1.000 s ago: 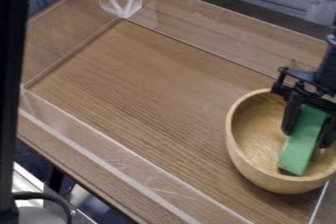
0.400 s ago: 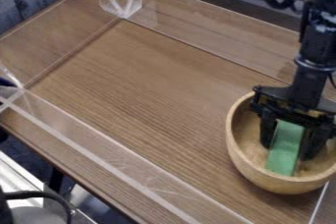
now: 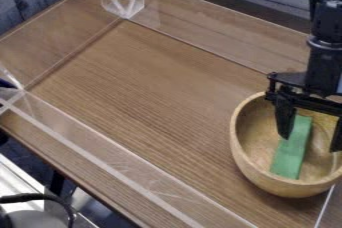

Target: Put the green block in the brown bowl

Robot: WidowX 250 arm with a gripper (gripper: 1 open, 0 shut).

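Your jaws stand wide apart, pointing steeply down over the brown bowl (image 3: pixel 285 152), and they hold nothing. The gripper (image 3: pixel 307 124) sits just above the upper end of the green block (image 3: pixel 293 149), which lies inside the bowl's hollow, slanting from under the jaws down toward the near wall. The block looks released, so the step in hand is the retreat.

Lift straight up along the line the jaws point, and keep them wide so neither finger drags the block's top end with it. Do not swing sideways until the fingertips are above the thick rim beside them; a clip there could tip the bowl, which sits near the edge of the surface (image 3: pixel 147 82).
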